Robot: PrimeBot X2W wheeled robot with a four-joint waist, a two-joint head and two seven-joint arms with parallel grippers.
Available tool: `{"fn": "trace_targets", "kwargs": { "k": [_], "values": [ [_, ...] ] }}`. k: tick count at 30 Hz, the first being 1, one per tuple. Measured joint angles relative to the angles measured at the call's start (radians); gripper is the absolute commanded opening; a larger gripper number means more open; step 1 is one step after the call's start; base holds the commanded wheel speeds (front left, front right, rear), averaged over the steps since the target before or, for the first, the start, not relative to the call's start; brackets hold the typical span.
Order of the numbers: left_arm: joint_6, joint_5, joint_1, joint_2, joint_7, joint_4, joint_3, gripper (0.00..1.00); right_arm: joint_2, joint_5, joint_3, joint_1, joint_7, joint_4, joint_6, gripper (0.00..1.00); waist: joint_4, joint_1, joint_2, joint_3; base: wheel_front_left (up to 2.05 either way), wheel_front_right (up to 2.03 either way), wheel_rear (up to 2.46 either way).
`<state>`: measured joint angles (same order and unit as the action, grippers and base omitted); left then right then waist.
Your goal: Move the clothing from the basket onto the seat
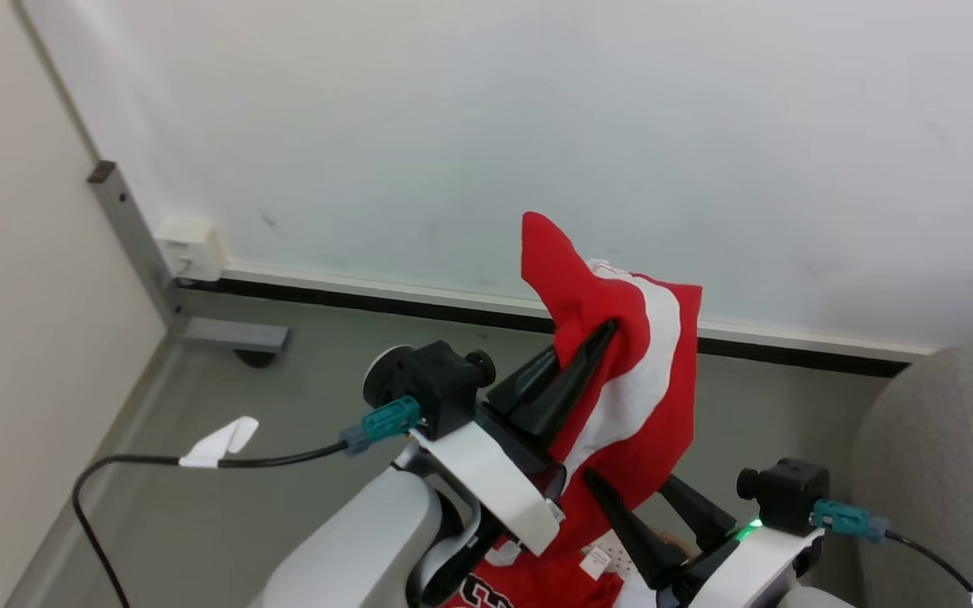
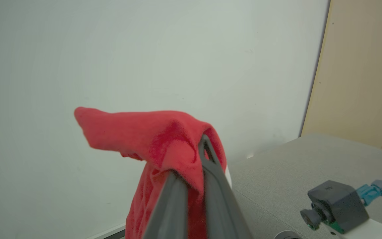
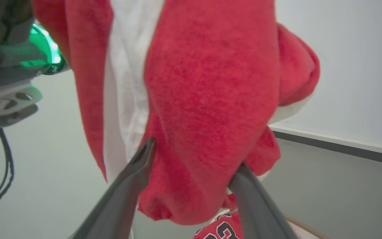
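As we look down from the head camera, the left gripper (image 1: 581, 339) is up in the middle of the picture, its two dark fingers pressed together on the red garment (image 1: 575, 291) with the broad white stripe. That cloth hangs in the air in front of the pale wall (image 1: 537, 101). One red corner pokes up above the fingertips, and the rest drapes down and to the right. From the left wrist we get the grip close up: the left gripper (image 2: 191, 159) has a fold of the red garment (image 2: 151, 132) pinched between its fingers, with cloth spilling over one of them. Lower right, the right gripper (image 1: 628, 478) stands with its fingers spread wide, and the garment's lower end hangs between them. From the right wrist we see the right gripper (image 3: 194, 152) with fingers apart and the bottom fold of the red garment (image 3: 211, 99) sagging between them; whether the cloth touches them we cannot tell. Beneath it lies the jersey (image 3: 222, 230) with its black-and-white numerals. In the head view that jersey (image 1: 495, 591) sits at the bottom edge, beside a patch of the perforated basket (image 1: 624, 551). The speckled grey seat (image 1: 943, 473) is off to the right, apart from the lifted cloth, with grey floor (image 1: 301, 405) between.
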<state>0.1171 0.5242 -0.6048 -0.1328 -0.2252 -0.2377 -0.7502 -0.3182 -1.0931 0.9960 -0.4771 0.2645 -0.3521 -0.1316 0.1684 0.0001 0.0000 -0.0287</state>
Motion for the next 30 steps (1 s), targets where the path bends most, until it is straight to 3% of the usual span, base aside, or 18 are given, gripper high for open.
{"fn": "trace_targets", "kwargs": {
  "k": [5, 6, 7, 8, 15, 24, 25, 27, 30],
  "values": [
    [0.002, 0.007, 0.003, -0.002, 0.006, 0.013, -0.013, 0.00, -0.002, -0.007, -0.003, -0.016, 0.000, 0.029, 0.000, 1.00, 0.059, 0.0000, 0.0000, -0.009, 0.00, 0.00, 0.00],
    [0.003, 0.010, 0.004, -0.003, 0.010, 0.013, -0.013, 0.00, 0.002, 0.000, -0.009, -0.016, 0.000, 0.030, 0.000, 0.77, 0.069, 0.0000, 0.0000, -0.010, 0.00, 0.00, 0.00],
    [0.002, 0.012, 0.006, -0.003, 0.012, 0.013, -0.014, 0.00, 0.005, 0.011, -0.017, -0.016, 0.000, 0.029, 0.000, 0.32, 0.078, -0.0001, 0.0000, -0.010, 0.00, 0.00, 0.00],
    [0.001, 0.013, 0.008, -0.005, 0.013, 0.013, -0.014, 0.00, 0.009, 0.023, -0.024, -0.015, 0.000, 0.028, 0.000, 0.00, 0.086, 0.0000, 0.0000, -0.010, 0.00, 0.00, 0.00],
    [-0.008, 0.023, 0.010, -0.018, 0.013, 0.008, -0.005, 0.00, 0.028, 0.055, -0.049, -0.004, 0.000, 0.034, 0.000, 0.00, 0.106, 0.0000, 0.0000, -0.002, 0.00, 0.00, 0.00],
    [-0.036, 0.041, 0.026, -0.040, 0.012, -0.043, 0.018, 0.03, 0.033, 0.089, -0.077, 0.013, 0.000, 0.055, 0.000, 0.00, 0.055, 0.0000, 0.0000, 0.013, 0.00, 0.00, 0.00],
    [-0.039, 0.041, 0.031, -0.044, 0.011, -0.054, 0.021, 0.18, 0.034, 0.089, -0.079, 0.014, 0.000, 0.060, 0.000, 0.00, 0.046, 0.0000, 0.0000, 0.015, 0.00, 0.00, 0.00],
    [-0.045, 0.045, 0.042, -0.046, 0.007, -0.078, 0.023, 1.00, 0.034, 0.089, -0.089, 0.015, 0.000, 0.071, 0.000, 0.00, 0.026, 0.0000, 0.0000, 0.020, 0.00, 0.00, 0.00],
    [-0.049, 0.050, 0.050, -0.047, 0.002, -0.104, 0.025, 1.00, 0.033, 0.093, -0.114, 0.019, 0.000, 0.088, 0.000, 0.00, -0.007, 0.0000, 0.0000, 0.027, 0.00, 0.00, 0.00]
  ]
}}
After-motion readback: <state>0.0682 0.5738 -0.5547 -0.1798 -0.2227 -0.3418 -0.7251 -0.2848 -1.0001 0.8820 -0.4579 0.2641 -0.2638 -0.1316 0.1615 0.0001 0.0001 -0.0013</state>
